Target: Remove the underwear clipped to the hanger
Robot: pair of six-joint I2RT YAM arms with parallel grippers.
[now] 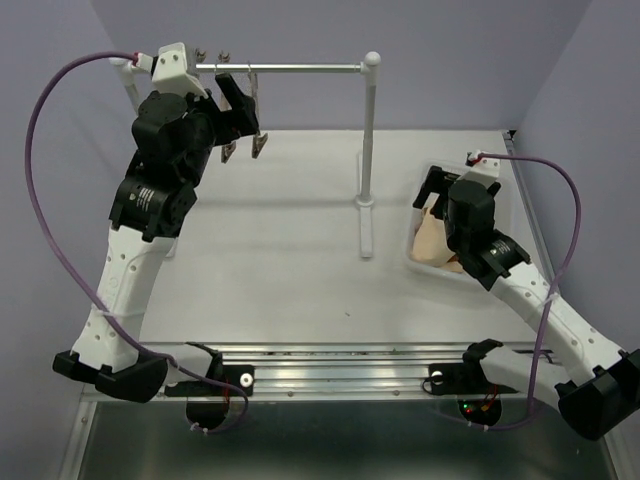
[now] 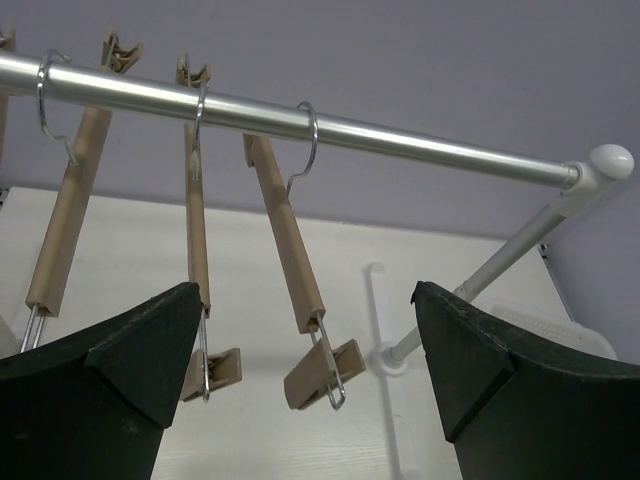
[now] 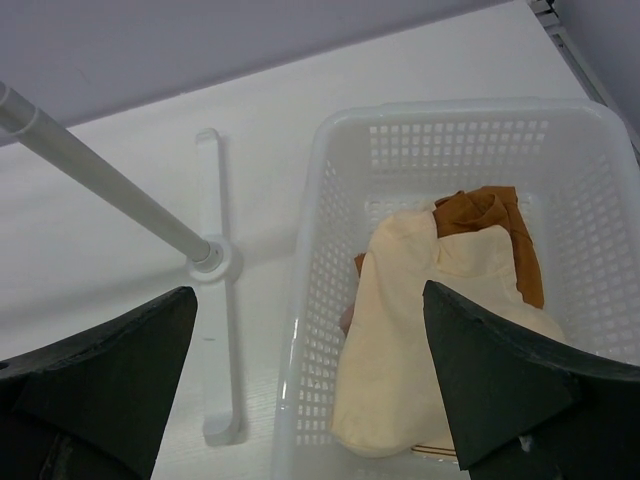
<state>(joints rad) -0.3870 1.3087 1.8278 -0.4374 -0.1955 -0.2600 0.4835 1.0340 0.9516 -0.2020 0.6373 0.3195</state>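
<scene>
The bench [image 1: 280, 230] lies open across its middle, from the left arm [image 1: 150, 200] to the stand's post [image 1: 368, 130]; room is tight at the sides. The left arm sits close to the purple wall [image 1: 20, 300], and the right arm [image 1: 520, 270] works near the bench's right edge, over the white basket [image 3: 320, 300]. The rail [image 1: 300, 68] runs along the back, high above the bench; the wooden hangers [image 2: 285, 230] bunch at its left end, their clips [image 2: 322, 372] dangling. My left jaws are up there beside the hangers, spread wide and gripping nothing; from the wrist camera the clips show in the gap between the fingers [image 2: 130, 360], and I cannot tell whether anything touches. My right jaws hover above the basket, also wide — nothing between them. The underwear [image 3: 440, 260] lies in the basket; a beige brief [image 3: 400, 340] on top, a rust-brown brief [image 3: 490, 215] poking out at its far edge; the stand's foot [image 3: 222, 380] lies near the basket's left wall.
</scene>
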